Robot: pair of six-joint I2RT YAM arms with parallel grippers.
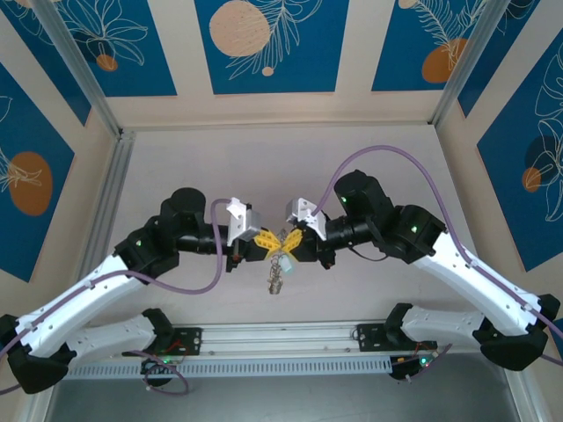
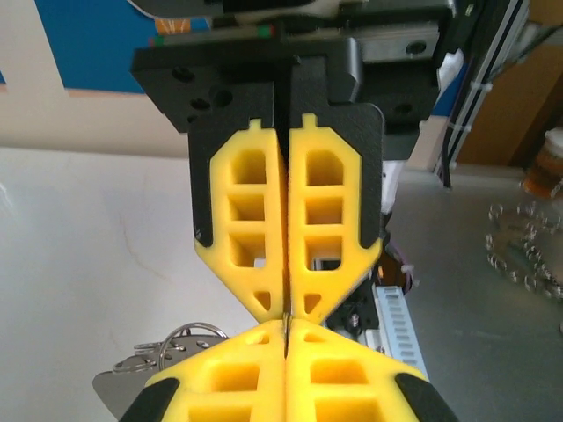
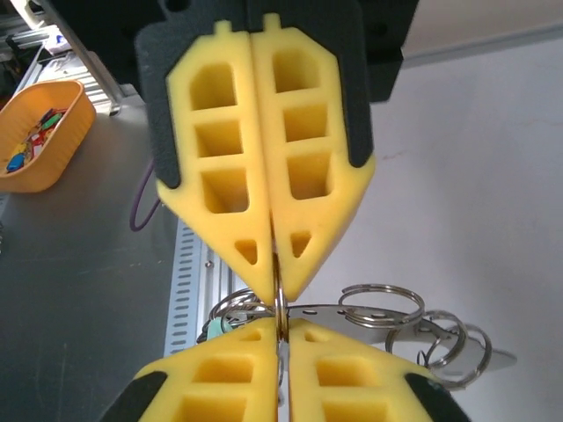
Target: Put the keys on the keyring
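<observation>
A: Left end effector?
B: Clenched on the keyring, which hangs above the surface. The right end effector, tip to tip, seemingly pinches the same ring.

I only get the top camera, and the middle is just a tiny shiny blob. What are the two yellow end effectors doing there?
Observer: On the right wrist camera, the left end effector and the right end effector meet tip to tip. Both are shut on one thin silvery ring.
Operator: Do you see any keys anywhere?
Observer: An orange basket stands off to the side on a grey surface. It holds small coloured pieces, but they are too small to say for sure that they are keys.
</observation>
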